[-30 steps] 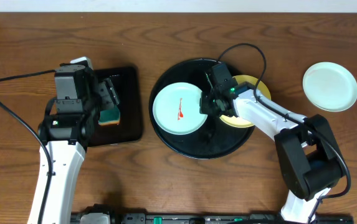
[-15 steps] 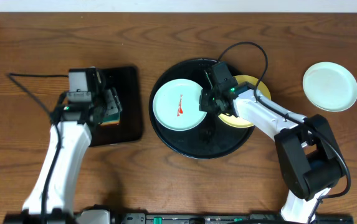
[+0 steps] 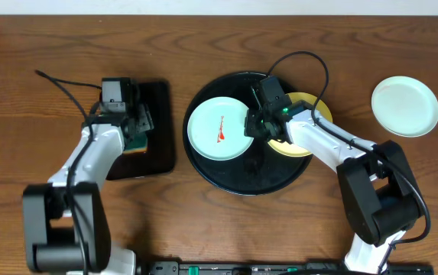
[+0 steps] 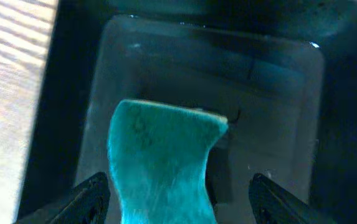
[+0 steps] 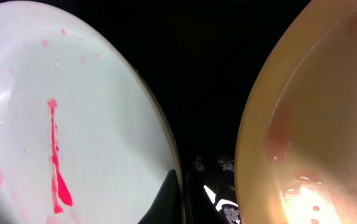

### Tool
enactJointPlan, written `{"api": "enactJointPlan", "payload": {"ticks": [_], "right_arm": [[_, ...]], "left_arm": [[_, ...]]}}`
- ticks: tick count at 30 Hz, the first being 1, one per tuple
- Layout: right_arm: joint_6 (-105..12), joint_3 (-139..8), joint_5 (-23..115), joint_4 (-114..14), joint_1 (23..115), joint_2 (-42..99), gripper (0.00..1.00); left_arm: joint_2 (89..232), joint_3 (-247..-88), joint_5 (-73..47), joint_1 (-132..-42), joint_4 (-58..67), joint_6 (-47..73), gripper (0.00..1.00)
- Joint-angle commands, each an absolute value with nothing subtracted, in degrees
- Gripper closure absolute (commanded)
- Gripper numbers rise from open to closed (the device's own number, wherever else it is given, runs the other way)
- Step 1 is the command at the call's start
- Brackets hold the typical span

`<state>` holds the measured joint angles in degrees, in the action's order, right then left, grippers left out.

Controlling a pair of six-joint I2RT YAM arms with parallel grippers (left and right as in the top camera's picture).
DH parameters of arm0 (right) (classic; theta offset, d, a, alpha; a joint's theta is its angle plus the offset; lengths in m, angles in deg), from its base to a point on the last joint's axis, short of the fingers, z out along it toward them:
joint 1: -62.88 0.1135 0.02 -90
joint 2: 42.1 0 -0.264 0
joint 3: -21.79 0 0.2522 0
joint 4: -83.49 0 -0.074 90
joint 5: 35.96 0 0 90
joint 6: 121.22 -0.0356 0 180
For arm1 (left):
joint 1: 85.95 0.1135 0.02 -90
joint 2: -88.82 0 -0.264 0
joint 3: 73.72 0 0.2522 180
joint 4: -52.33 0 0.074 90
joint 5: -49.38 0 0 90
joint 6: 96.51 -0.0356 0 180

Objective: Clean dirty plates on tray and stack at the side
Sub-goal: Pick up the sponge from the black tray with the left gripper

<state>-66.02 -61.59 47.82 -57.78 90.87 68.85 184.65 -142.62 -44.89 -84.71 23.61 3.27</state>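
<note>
Overhead: large round glossy black tray (image 3: 241, 179) carrying two smeared plates.
Wide-open left gripper (image 3: 136, 122) straddles teal sponge (image 4: 162, 162); right gripper (image 3: 258, 126), pinched closed, sits between light blue plate (image 3: 211, 137) and pale yellow plate (image 3: 308, 101).

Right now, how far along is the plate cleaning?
Done: one light blue plate lies clean on the table, off the round tray. In hand: the left gripper hangs open over the green sponge; the right gripper is shut at the rim of the smeared blue plate. Left: that plate and the smeared yellow plate, both on the tray, then stacking.
</note>
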Motion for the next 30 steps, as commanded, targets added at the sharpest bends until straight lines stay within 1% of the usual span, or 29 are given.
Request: {"api": "enactJointPlan", "payload": {"ticks": [1, 4, 6, 8, 10, 11, 12, 13, 14, 15, 16, 25, 30], "right_arm": [[-66.92, -61.44, 47.75, -57.30, 91.43, 69.60, 0.99], [-66.68, -61.44, 47.75, -56.95, 91.43, 69.60, 0.99], [-66.68, -61.44, 47.75, -56.62, 91.43, 69.60, 0.99], [-66.28, -61.44, 47.73, -56.51, 91.43, 69.60, 0.99], [-66.28, -61.44, 47.73, -56.40, 91.43, 69.60, 0.99], [-66.28, -61.44, 47.73, -56.38, 91.43, 69.60, 0.99], [-66.28, -61.44, 47.73, -56.36, 91.43, 69.60, 0.99], [-66.28, -61.44, 47.73, -56.36, 91.43, 69.60, 0.99], [-66.28, -61.44, 47.71, -56.31, 91.43, 69.60, 0.99], [-66.28, -61.44, 47.71, -56.22, 91.43, 69.60, 0.99], [-66.28, -61.44, 47.71, -56.14, 91.43, 69.60, 0.99], [-66.24, -61.44, 47.53, -56.12, 91.43, 69.60, 0.99], [-66.24, -61.44, 47.53, -56.14, 91.43, 69.60, 0.99]], "left_arm": [[188.17, -142.33, -45.81, -84.58, 25.75, 2.07, 0.28], [190.60, -142.33, -45.81, -84.58, 27.45, 2.07, 0.29], [191.76, -142.33, -45.81, -84.58, 28.02, 2.09, 0.32], [192.59, -142.33, -45.81, -84.58, 28.22, 2.11, 0.41], [192.92, -142.36, -45.83, -84.58, 28.24, 2.11, 0.46], [192.98, -142.33, -45.81, -84.49, 28.24, 2.13, 0.51], [192.98, -142.33, -45.81, -84.21, 28.20, 2.35, 0.66], [192.98, -142.33, -45.81, -84.01, 28.17, 2.39, 0.77], [192.98, -142.33, -45.81, -83.73, 28.09, 2.88, 0.81], [192.98, -142.33, -45.81, -83.47, 27.98, 3.53, 0.90], [192.98, -142.33, -45.79, -83.16, 27.85, 4.17, 0.92], [191.50, -142.47, -45.72, -82.74, 26.14, 4.73, 0.93], [185.90, -142.53, -45.70, -82.74, 25.70, 4.71, 0.93]]}}
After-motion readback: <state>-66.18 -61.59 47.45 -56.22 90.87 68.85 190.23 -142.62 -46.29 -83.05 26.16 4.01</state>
